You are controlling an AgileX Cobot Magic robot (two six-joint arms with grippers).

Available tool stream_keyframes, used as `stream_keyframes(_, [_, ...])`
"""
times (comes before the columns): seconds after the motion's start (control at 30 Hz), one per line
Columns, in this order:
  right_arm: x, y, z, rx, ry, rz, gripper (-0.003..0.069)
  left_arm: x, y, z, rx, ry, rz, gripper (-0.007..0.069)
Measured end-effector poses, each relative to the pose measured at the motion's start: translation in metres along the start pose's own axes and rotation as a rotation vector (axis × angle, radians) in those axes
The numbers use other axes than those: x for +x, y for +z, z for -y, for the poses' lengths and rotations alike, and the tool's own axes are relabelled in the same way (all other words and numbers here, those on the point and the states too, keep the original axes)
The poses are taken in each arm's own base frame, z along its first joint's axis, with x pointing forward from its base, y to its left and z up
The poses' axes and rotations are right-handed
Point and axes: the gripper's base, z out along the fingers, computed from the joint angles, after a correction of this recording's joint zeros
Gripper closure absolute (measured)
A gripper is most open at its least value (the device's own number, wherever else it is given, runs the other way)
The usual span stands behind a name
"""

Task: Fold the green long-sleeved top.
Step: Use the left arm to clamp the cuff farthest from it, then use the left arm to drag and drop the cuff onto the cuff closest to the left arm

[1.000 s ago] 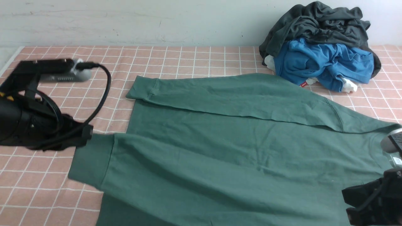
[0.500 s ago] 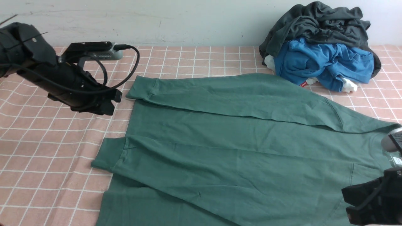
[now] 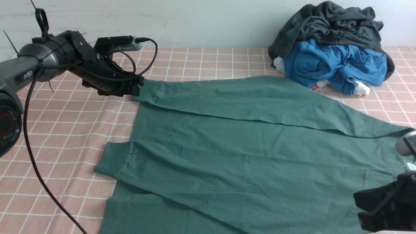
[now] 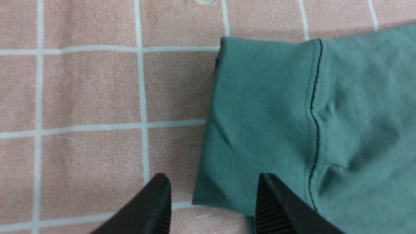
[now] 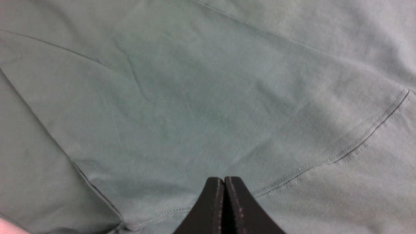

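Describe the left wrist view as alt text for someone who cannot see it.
The left gripper, its two black jaws apart, is poised at the ribbed cuff of the green long-sleeved top. The cuff lies flat on a pink tablecloth with a white grid.

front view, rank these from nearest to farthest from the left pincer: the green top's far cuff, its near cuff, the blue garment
1. far cuff: back left, right at the left pincer.
2. near cuff: front left, closer to the camera.
3. blue garment: back right, in the clothes pile.
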Motion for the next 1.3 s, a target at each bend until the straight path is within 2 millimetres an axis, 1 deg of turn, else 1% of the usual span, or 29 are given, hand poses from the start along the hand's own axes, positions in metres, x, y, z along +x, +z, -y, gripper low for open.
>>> stream_keyframes(0.13, [0.000, 0.000, 0.001, 0.008, -0.013, 0.001, 0.0673, 0.006, 0.013, 0.005, 0.009, 0.032, -0.024, 0.0372])
stream_keyframes(0.2, [0.000, 0.000, 0.001, 0.008, -0.015, 0.001, 0.0673, 0.007, 0.014, 0.010, 0.008, 0.064, -0.029, 0.0418])
stream_keyframes(0.23, [0.000, 0.000, 0.001, 0.009, -0.017, 0.002, 0.0673, 0.007, 0.015, 0.014, 0.007, 0.084, -0.033, 0.0456])
stream_keyframes(0.33, [0.000, 0.000, 0.001, 0.009, -0.017, 0.002, 0.0673, 0.004, 0.012, 0.021, -0.004, 0.138, -0.036, 0.0566])
stream_keyframes(0.37, [0.000, 0.000, 0.001, 0.009, -0.017, 0.002, 0.0673, 0.004, 0.012, 0.021, -0.005, 0.141, -0.037, 0.0571])
stream_keyframes(0.4, [0.000, 0.000, 0.001, 0.009, -0.017, 0.002, 0.0673, 0.001, 0.008, 0.025, -0.007, 0.165, -0.050, 0.0598])
stream_keyframes(0.43, [0.000, 0.000, 0.001, 0.009, -0.017, 0.002, 0.0673, -0.002, 0.000, 0.028, -0.007, 0.180, -0.070, 0.0606])
stream_keyframes(0.47, [0.000, 0.000, 0.001, 0.009, -0.017, 0.002, 0.0673, -0.003, -0.002, 0.028, -0.009, 0.181, -0.065, 0.0608])
stream_keyframes(0.5, [0.000, 0.000, 0.001, 0.009, -0.017, 0.002, 0.0673, -0.009, -0.016, 0.033, -0.010, 0.182, -0.092, 0.0608])
stream_keyframes(0.53, [0.000, 0.000, 0.001, 0.009, -0.017, 0.002, 0.0673, -0.010, -0.019, 0.033, -0.010, 0.186, -0.095, 0.0608])
stream_keyframes(0.57, [0.000, 0.000, 0.001, 0.009, -0.017, 0.002, 0.0673, -0.013, -0.028, 0.036, -0.012, 0.183, -0.110, 0.0608])
stream_keyframes(0.6, [0.000, 0.000, 0.001, 0.009, -0.017, 0.001, 0.0673, -0.018, -0.053, 0.042, -0.013, 0.183, -0.155, 0.0608])
stream_keyframes(0.7, [0.000, 0.000, 0.001, 0.009, -0.017, 0.001, 0.0673, -0.020, -0.097, 0.052, -0.021, 0.192, -0.256, 0.0608])
stream_keyframes(0.73, [0.000, 0.000, 0.001, 0.009, -0.017, 0.001, 0.0673, -0.020, -0.099, 0.053, -0.024, 0.195, -0.252, 0.0608])
stream_keyframes(0.8, [0.000, 0.000, 0.001, 0.008, -0.017, -0.001, 0.0673, -0.017, -0.125, 0.057, -0.054, 0.196, -0.280, 0.0608])
stream_keyframes(0.83, [0.000, 0.000, 0.001, 0.008, -0.017, -0.003, 0.0673, -0.012, -0.134, 0.057, -0.070, 0.193, -0.292, 0.0608])
stream_keyframes(0.87, [0.000, 0.000, 0.001, 0.008, -0.017, -0.004, 0.0673, -0.011, -0.136, 0.057, -0.073, 0.192, -0.295, 0.0608])
stream_keyframes(0.9, [0.001, 0.000, 0.001, 0.007, -0.017, -0.007, 0.0673, 0.005, -0.147, 0.056, -0.093, 0.185, -0.336, 0.0608])
stream_keyframes(0.93, [0.001, 0.000, 0.001, 0.007, -0.017, -0.007, 0.0673, 0.007, -0.148, 0.057, -0.094, 0.185, -0.342, 0.0608])
stream_keyframes(0.97, [0.001, 0.000, 0.001, 0.006, -0.016, -0.010, 0.0673, 0.035, -0.152, 0.057, -0.094, 0.173, -0.426, 0.0608])
stream_keyframes(1.0, [0.001, 0.000, 0.001, 0.006, -0.016, -0.010, 0.0673, 0.047, -0.157, 0.059, -0.092, 0.175, -0.454, 0.0608])
stream_keyframes(1.07, [0.001, 0.000, 0.001, 0.006, -0.016, -0.012, 0.0673, 0.076, -0.157, 0.063, -0.085, 0.180, -0.518, 0.0608])
stream_keyframes(1.1, [0.001, 0.000, 0.001, 0.006, -0.016, -0.012, 0.0673, 0.083, -0.155, 0.064, -0.083, 0.180, -0.538, 0.0608])
stream_keyframes(1.13, [0.001, 0.000, 0.001, 0.006, -0.016, -0.013, 0.0673, 0.104, -0.153, 0.067, -0.080, 0.191, -0.549, 0.0607])
stream_keyframes(1.2, [0.001, 0.000, 0.000, 0.005, -0.016, -0.015, 0.0673, 0.123, -0.148, 0.068, -0.080, 0.207, -0.545, 0.0594])
stream_keyframes(1.23, [0.001, 0.000, 0.000, 0.005, -0.016, -0.015, 0.0673, 0.122, -0.149, 0.069, -0.080, 0.207, -0.538, 0.0594])
stream_keyframes(1.27, [0.001, 0.000, 0.000, 0.005, -0.016, -0.015, 0.0673, 0.134, -0.145, 0.068, -0.086, 0.217, -0.561, 0.0560])
stream_keyframes(1.3, [0.001, 0.000, 0.000, 0.005, -0.016, -0.016, 0.0673, 0.136, -0.145, 0.068, -0.087, 0.218, -0.565, 0.0555])
